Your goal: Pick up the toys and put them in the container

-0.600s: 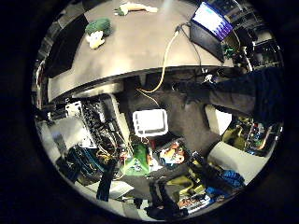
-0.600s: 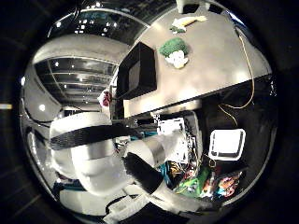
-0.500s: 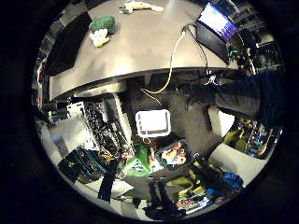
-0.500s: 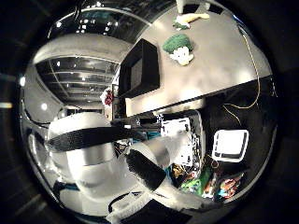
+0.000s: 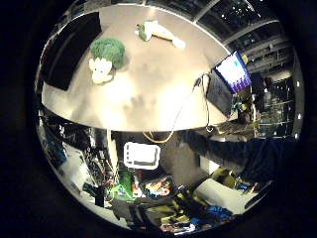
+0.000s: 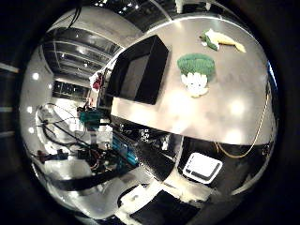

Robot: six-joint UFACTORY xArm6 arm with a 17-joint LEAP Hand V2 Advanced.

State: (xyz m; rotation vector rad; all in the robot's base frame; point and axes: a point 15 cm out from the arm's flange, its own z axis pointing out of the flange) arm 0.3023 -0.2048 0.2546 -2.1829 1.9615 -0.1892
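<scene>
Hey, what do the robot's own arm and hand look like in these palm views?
Only a little shows. In the thumb side view, the arm appears as smooth, rounded white shells at the edge, crossed by a narrow black band. A black bar-shaped part reaches in beside them. No markings can be made out. The other view shows no robot parts clearly.

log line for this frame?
phase: approach | toys on table: broccoli toy, corn toy | black container: empty | hand: away from the toys
</scene>
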